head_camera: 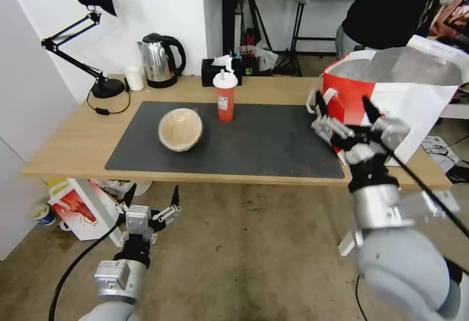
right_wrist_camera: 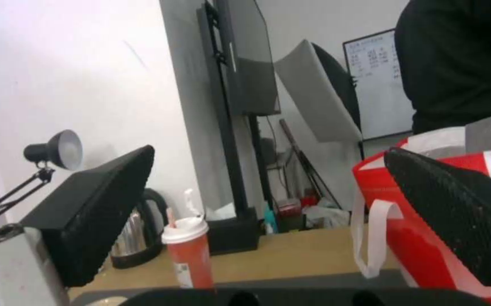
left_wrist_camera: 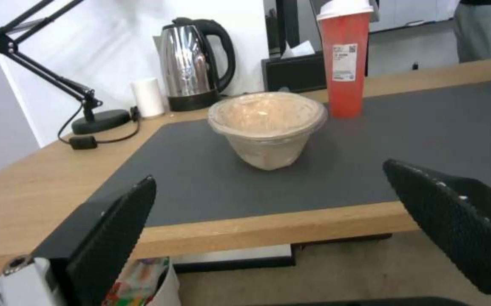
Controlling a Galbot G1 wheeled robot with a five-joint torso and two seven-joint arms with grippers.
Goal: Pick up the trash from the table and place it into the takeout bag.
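**Both grippers open and empty; bowl and cup on the mat, bag at the table's right end**

Right gripper [head_camera: 348,108] raised at the right end of the table [head_camera: 73,140], fingers spread wide, nothing between them. Takeout bag [head_camera: 415,96] stands just beyond the fingertips, mouth open, silvery lining showing. In the right wrist view one white loop handle [right_wrist_camera: 370,236] hangs in the gap between the two black fingers [right_wrist_camera: 95,212], closer to the one overlapping the bag's red panel. Contact with the bag: cannot tell.

Left gripper [head_camera: 151,198] low, below the table's front edge and over the floor, fingers wide apart, holding nothing. From the left wrist view the tan bowl [left_wrist_camera: 267,127] sits upright on the dark grey mat [left_wrist_camera: 427,127], framed between the two fingers [left_wrist_camera: 112,244] and well beyond their tips. Red cup [left_wrist_camera: 344,57] with white lid stands upright past the bowl, near it but apart.

Behind the mat: kettle [head_camera: 159,59], small white cup [head_camera: 134,77], desk lamp [head_camera: 100,37], black tissue box [head_camera: 215,71].
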